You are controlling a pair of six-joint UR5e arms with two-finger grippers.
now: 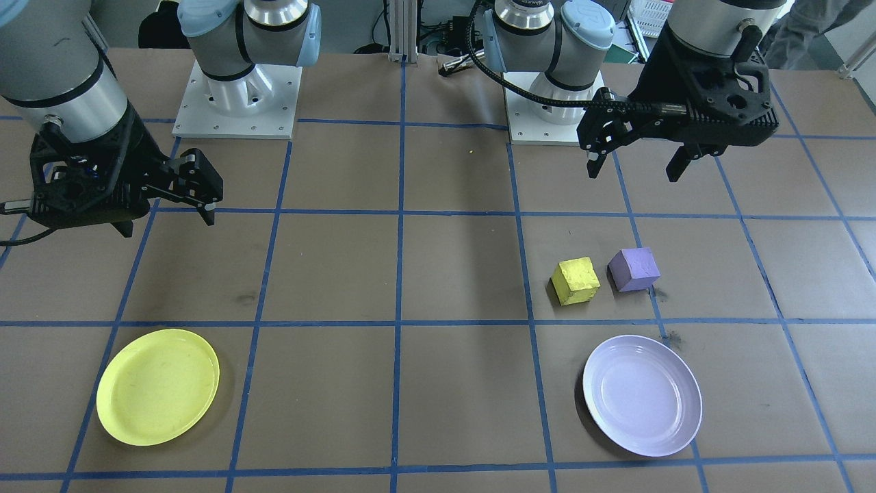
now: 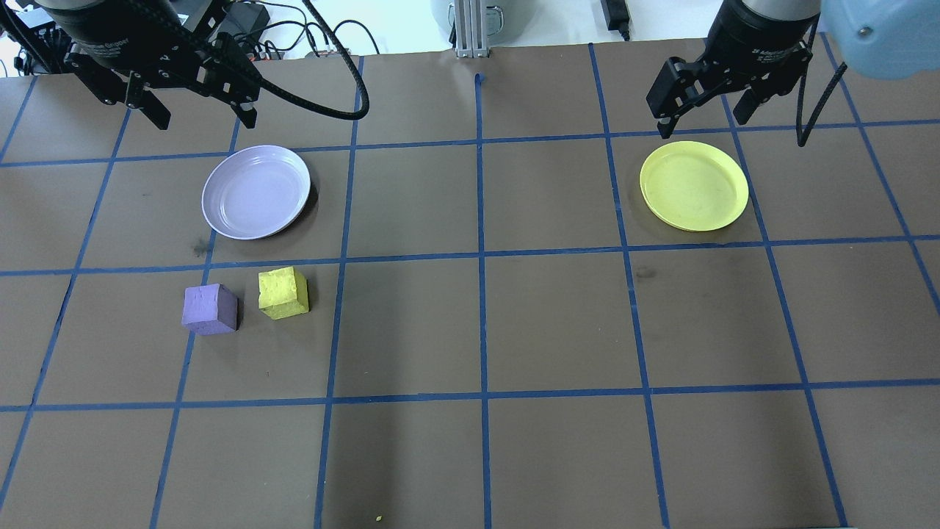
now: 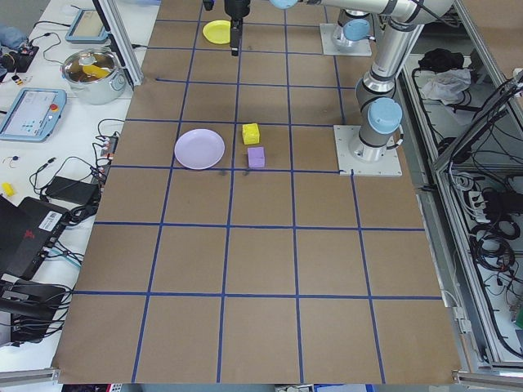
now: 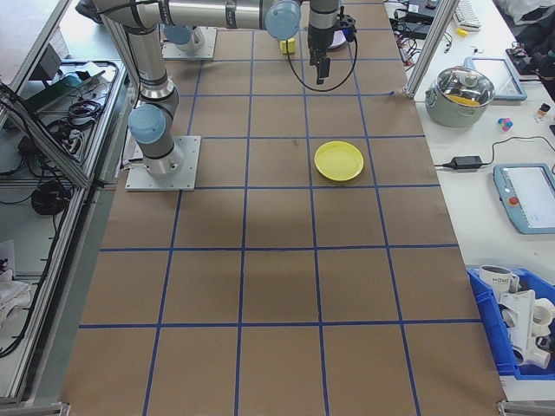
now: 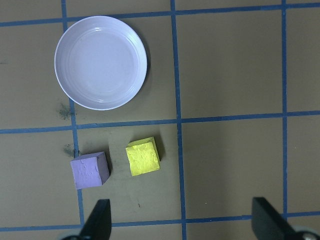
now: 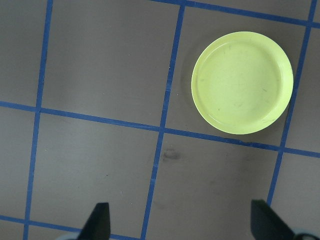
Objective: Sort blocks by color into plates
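Purple foam nearest the robot's side in the overhead view: purple block flat on the bench, just beside the yellow block, a narrow gap between them, not touching. Both outside any plate, so nothing sorted yet. Probably set close together as a mixed starting pair, both in the left arm's half.

Further out, lavender plate, empty, near the two blocks and on the same side; a short carry for the purple one. Well apart across the bench, yellow plate, also empty, on the right arm's side. Likely means a long trip or a hand-over for the yellow block.

Furthest up in that view, left pincer, raised clear of the bench, fingers spread wide, gripping nothing. From its wrist camera, looks straight down on both blocks and the lavender plate, which suits a hold-and-choose pose ahead of a descent. Right pincer likewise spread wide and empty, hanging high near the yellow plate's far edge, seemingly parked there to wait for a delivery.
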